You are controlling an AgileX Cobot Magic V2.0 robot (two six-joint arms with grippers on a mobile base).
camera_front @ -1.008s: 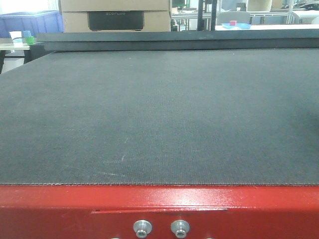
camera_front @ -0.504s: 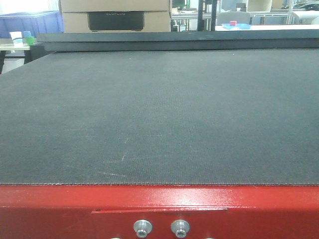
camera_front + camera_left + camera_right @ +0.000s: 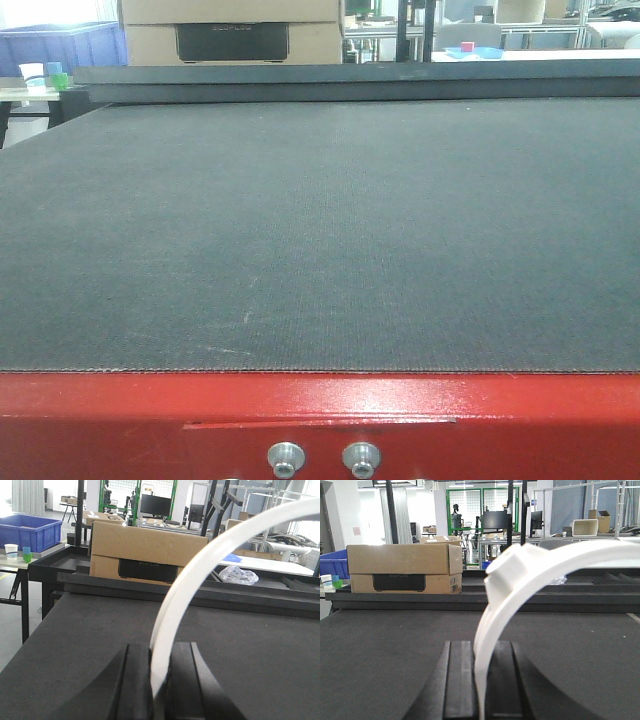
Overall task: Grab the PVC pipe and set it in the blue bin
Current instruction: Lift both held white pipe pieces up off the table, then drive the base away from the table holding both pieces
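In the left wrist view a white curved cable tie on the wrist mount crosses in front of the black fingers and arcs up to the right; my left gripper (image 3: 159,647) holds nothing. The right wrist view shows a similar white cable tie with its locking head, close to the camera, and my right gripper (image 3: 482,645) holds nothing. Both hang above the dark mat (image 3: 320,230). A blue bin (image 3: 30,530) stands on a side table at the far left. Neither gripper nor cable tie appears in the front view.
A cardboard box (image 3: 145,545) stands behind the black raised ledge (image 3: 200,592) at the mat's far edge. A clear plastic bag (image 3: 239,575) lies right of it. Cups (image 3: 11,551) sit by the blue bin. The red frame (image 3: 320,410) borders the mat's near edge.
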